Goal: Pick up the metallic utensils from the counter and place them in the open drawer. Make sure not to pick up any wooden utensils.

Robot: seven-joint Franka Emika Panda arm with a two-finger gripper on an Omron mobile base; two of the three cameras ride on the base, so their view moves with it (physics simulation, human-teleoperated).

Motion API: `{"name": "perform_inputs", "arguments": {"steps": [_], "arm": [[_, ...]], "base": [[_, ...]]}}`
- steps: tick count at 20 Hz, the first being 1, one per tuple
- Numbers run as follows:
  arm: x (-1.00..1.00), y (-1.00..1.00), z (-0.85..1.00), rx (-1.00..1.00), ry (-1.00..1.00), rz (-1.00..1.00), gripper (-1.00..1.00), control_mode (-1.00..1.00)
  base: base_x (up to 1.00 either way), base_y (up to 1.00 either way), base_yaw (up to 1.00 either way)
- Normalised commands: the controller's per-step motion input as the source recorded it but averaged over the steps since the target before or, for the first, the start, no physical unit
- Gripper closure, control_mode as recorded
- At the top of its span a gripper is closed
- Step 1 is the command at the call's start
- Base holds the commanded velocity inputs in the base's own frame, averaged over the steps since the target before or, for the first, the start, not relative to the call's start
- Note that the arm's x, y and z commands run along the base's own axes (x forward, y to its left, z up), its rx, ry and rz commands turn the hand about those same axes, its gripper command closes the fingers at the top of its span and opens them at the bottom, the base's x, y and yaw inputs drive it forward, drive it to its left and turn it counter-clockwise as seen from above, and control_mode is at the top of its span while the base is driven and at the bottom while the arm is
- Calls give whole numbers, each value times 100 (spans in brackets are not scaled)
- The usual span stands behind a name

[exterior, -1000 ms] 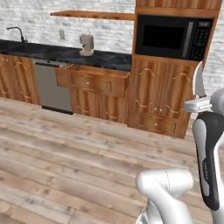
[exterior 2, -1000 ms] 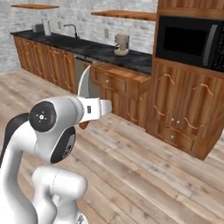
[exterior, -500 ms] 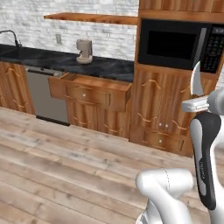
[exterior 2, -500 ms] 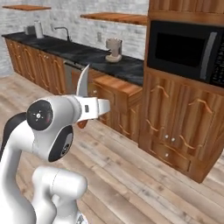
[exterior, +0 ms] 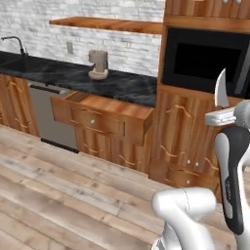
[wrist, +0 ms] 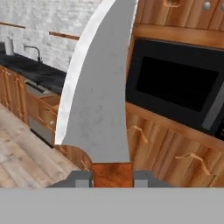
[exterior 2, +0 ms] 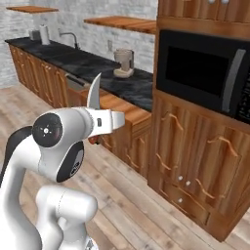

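Observation:
My gripper [wrist: 112,177] is shut on the red-brown handle of a knife [wrist: 98,87], a metallic utensil with a broad silver-grey blade that points up. The blade [exterior: 220,90] stands above the hand at the right of the left base view. In the right base view the knife [exterior 2: 93,93] rises from the hand. The open drawer [exterior: 102,114] juts from the wooden cabinets below the black worktop, ahead and to the left, and also shows in the right base view as the open drawer [exterior 2: 122,111]. The counter and the wooden utensils are out of view.
A black worktop [exterior: 58,75] runs along the brick wall with a beige appliance [exterior: 98,64] and a tap [exterior: 14,43] on it. A black microwave [exterior: 205,61] sits in tall cabinets at the right. A steel dishwasher front [exterior: 49,114] is left of the drawer. Wooden plank floor [exterior: 63,195] lies between.
The whole picture has shifted: the base has driven nearer the cabinets, so drawer and microwave look larger. The arm holds the knife in the same pose.

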Motion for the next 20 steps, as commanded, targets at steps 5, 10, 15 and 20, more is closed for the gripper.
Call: {"name": "perform_inputs", "arguments": {"steps": [5,10,15,20], "arm": [[0,0,0,0,0,0,100,100],[0,0,0,0,0,0,100,100],[0,0,0,0,0,0,100,100],[0,0,0,0,0,0,100,100]], "base": [[65,0,23],[56,6,26],[-13,6,36],[2,1,49]]}}
